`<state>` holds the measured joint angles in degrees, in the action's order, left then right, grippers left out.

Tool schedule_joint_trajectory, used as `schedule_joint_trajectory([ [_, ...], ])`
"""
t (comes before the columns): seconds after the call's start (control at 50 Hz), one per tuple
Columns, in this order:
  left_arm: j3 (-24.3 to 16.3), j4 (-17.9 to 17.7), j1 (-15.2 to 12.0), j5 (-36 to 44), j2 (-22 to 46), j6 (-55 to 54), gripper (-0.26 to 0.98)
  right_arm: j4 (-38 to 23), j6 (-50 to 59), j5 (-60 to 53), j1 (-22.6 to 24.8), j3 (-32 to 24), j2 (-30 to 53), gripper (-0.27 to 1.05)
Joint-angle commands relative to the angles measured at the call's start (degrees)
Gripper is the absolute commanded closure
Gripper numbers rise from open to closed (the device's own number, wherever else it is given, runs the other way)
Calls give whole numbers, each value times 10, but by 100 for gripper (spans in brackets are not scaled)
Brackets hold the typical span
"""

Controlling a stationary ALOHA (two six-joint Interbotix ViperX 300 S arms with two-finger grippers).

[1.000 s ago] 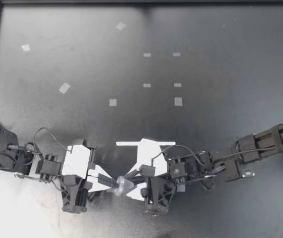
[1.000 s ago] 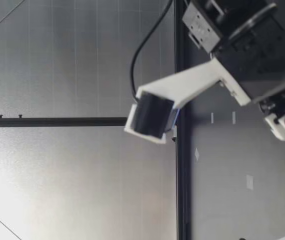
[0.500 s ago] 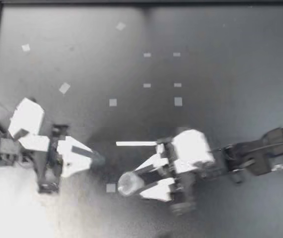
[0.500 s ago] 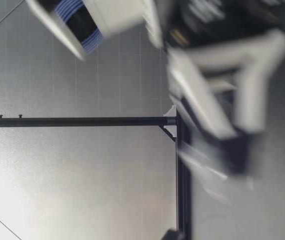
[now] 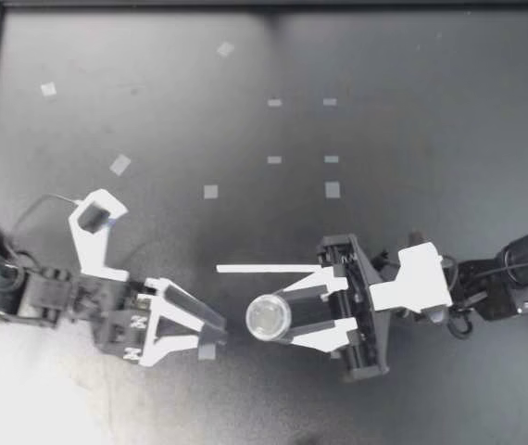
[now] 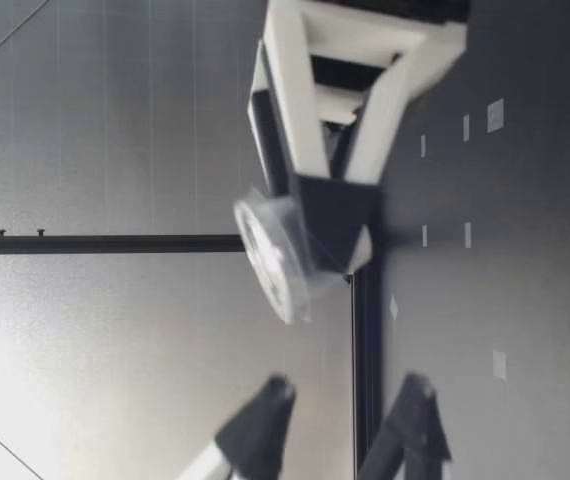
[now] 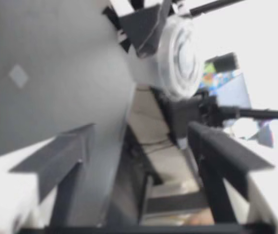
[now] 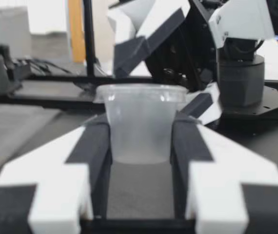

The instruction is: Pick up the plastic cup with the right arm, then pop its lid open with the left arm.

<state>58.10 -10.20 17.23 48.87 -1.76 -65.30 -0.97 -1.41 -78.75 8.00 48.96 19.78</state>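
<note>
Covering clear cup (image 5: 269, 318) sides: right gripper (image 5: 288, 320)

left gripper (image 5: 214, 334): white wedge-shaped fingers with black inner pads; black motor block behind.
right gripper (image 5: 269, 318): same build, white fingers with dark inner strips.
left arm (image 5: 23, 292): black links; a thin cable loops over a white camera bracket (image 5: 93, 243).
right arm (image 5: 514, 269): black segments, bunched black cables, boxy white housing (image 5: 412, 278); possibly a small pale label, too blurred to confirm.
</note>
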Motion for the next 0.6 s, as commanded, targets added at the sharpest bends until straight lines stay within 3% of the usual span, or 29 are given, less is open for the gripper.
schedule_joint_trajectory([
  [0.0,-20,1,1,21,1,-10,2,-2,-8,9,-4,-12,-11,42],
  [0.32,-21,1,2,51,-4,-11,3,-9,-7,17,-4,-22,-6,42],
  [0.58,-20,1,1,71,-11,-8,3,-3,23,88,-4,-31,23,42],
])
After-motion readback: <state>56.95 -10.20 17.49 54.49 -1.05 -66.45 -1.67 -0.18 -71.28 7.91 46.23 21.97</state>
